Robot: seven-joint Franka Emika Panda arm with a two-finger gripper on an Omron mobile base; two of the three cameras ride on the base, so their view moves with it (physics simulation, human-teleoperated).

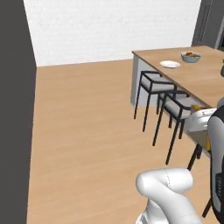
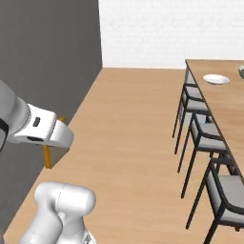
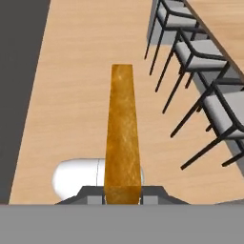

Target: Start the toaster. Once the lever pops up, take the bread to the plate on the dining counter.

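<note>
We see the gripper point(image 3: 123, 194) clenched on the bread point(image 3: 123, 138) — the slice sits edge-on between the fingers, held out over the wood floor point(image 1: 87, 131). The plate point(image 1: 170, 64) rests on the dining counter point(image 1: 205, 78) just beside the fruit bowl point(image 1: 190, 56), well apart from the bread, with chairs point(image 2: 205, 136) along the counter's side.

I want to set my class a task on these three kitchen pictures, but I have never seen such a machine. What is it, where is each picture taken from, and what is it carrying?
It is a white robot arm on a driving base, in a rendered kitchen. Two cameras ride behind the arm, left and right; the third looks along its hand. The hand is shut on a flat tan slice of bread with a brown crust, seen edge-on. Ahead stands the long wood-topped dining counter with dark-framed grey chairs. On it lie a round white plate and a pale bowl of fruit.
</note>
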